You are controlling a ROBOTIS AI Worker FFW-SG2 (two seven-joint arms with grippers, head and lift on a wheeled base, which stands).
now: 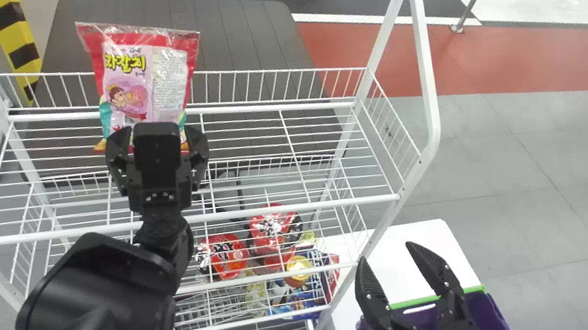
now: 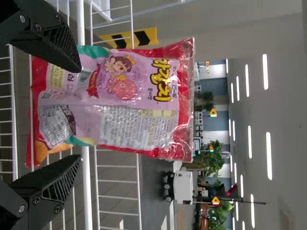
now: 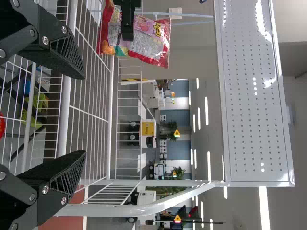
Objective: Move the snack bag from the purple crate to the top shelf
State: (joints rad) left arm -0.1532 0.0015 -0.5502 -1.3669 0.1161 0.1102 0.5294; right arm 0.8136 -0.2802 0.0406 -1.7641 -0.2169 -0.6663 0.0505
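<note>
Rack: one white wire shelving rack (image 1: 183, 219), its top shelf lying under the left arm.

Bag: one red, pink-fronted plastic snack bag (image 1: 145, 74), clear crimped edge uppermost, standing roughly upright at the rear of the rack's top shelf, left of its middle. Two cartoon figures and a patch of small print are facing the robot. The bag is rising above the rear rail; whether its base is bearing on the wires, cannot tell.

Left gripper (image 1: 156, 132): reaching across the rack's top shelf from the front. Its two black fingers are standing wide apart, the bag's lower part lying at the gap; they are not closing on it. Contact at the fingertips, cannot tell.

Right gripper (image 1: 387, 253): hanging off the rack's right front corner, above one purple plastic crate (image 1: 489, 312) with a green strip along its edge. Its two fingers are spreading well apart, holding nothing.

Lower in the rack, towards the right: at least two red-topped packages (image 1: 274, 226) and one round orange-and-yellow item (image 1: 298, 268) are sitting among blue and yellow packs; full count hidden by wires.

Just right of the rack: one white tabletop (image 1: 419, 267). Behind the rack: one dark slatted surface (image 1: 237, 26) and one yellow-and-black striped post (image 1: 11, 31).
</note>
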